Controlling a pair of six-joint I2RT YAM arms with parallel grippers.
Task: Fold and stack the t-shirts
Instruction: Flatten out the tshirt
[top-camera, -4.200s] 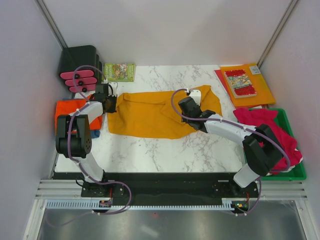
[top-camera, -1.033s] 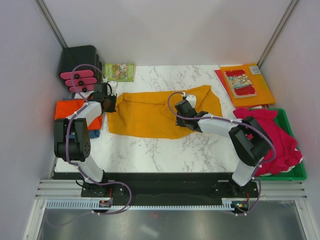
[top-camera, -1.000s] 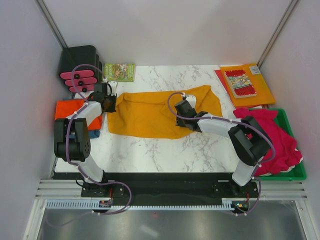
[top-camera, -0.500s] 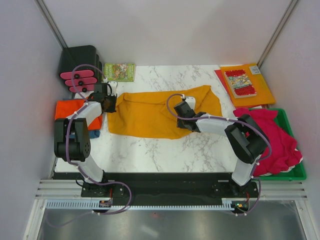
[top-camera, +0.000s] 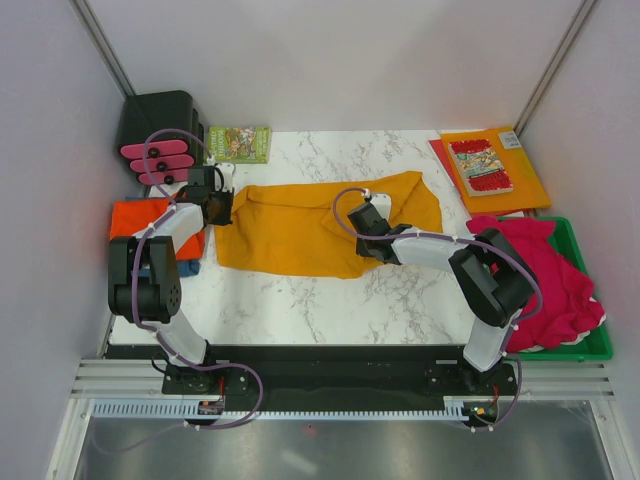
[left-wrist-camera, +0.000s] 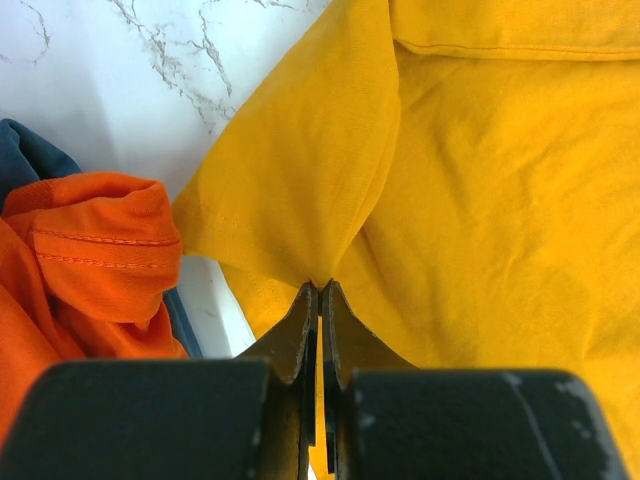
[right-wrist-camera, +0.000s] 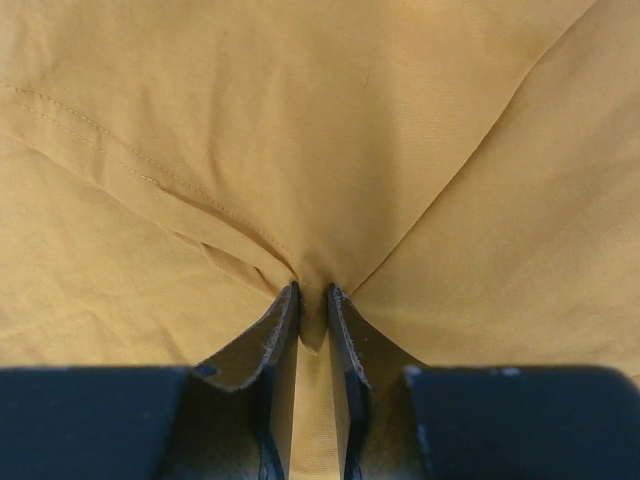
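Your left tool (left-wrist-camera: 320, 300) is clamped on the mustard t-shirt (top-camera: 290, 225) edge, and your right tool (right-wrist-camera: 312, 300) nips a thin ridge of it — pull unevenly and that shallow bite could slip.

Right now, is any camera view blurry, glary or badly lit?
Top external: even light, sharp, only soft shadows on the marble table, no glare. Left wrist: mustard t-shirt crisp, the left tool blurs near the lens, the marble is bright but its veins are readable. Right wrist: stitching sharp, the right tool has a soft, dark base.
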